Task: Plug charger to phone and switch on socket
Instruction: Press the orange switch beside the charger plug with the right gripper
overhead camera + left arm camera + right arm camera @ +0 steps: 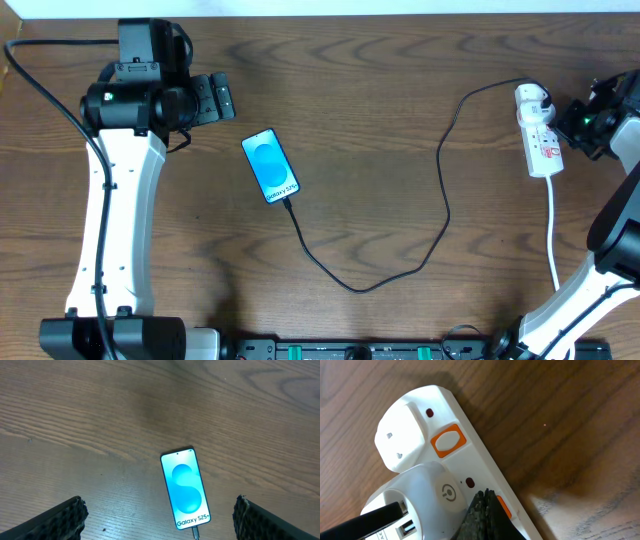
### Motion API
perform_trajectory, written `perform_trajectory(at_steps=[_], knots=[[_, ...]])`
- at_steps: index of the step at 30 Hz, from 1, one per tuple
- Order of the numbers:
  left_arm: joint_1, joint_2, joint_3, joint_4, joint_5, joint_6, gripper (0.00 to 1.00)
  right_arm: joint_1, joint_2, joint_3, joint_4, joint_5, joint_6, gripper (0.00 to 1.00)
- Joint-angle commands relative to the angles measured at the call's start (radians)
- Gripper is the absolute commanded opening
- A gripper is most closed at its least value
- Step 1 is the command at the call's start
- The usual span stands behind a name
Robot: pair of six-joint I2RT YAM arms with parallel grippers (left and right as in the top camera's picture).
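The phone [270,166] lies left of centre with its blue screen up; it also shows in the left wrist view [185,489]. The black charger cable [380,280] is plugged into the phone's near end [195,533] and loops right to the white adapter [427,505] in the socket strip [537,132]. My left gripper [215,98] is open, up and left of the phone, its fingers at either side of the left wrist view [157,522]. My right gripper [486,510] is shut, its tip on the strip beside an orange switch [503,508].
A second orange switch [448,441] and a white plug [402,442] sit at the strip's far end. The strip's white cord [553,235] runs toward the front edge. The table is dark wood.
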State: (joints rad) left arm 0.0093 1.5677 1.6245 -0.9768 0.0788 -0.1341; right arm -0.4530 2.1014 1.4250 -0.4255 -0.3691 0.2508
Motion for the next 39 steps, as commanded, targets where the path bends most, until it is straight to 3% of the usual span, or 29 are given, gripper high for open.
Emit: perform_trajectory(at_steps=[1,23,30,34,39], knots=[[0.004,-0.017,-0.002,-0.003,-0.009,-0.002,0.95,0.053,0.027,-0.014,-0.039,-0.052,0.002,0.01],[0.004,-0.017,-0.002,-0.003,-0.009,-0.002,0.95,0.180,0.028,-0.014,-0.134,-0.104,0.125,0.01],[0.004,-0.017,-0.002,-0.003,-0.009,-0.001,0.95,0.182,0.027,-0.014,-0.139,-0.065,0.235,0.01],[0.004,-0.017,-0.002,-0.003,-0.009,-0.002,0.95,0.124,0.002,-0.007,-0.087,0.003,0.250,0.01],[0.004,-0.017,-0.002,-0.003,-0.009,-0.002,0.95,-0.040,-0.228,0.042,-0.145,-0.009,0.180,0.01]])
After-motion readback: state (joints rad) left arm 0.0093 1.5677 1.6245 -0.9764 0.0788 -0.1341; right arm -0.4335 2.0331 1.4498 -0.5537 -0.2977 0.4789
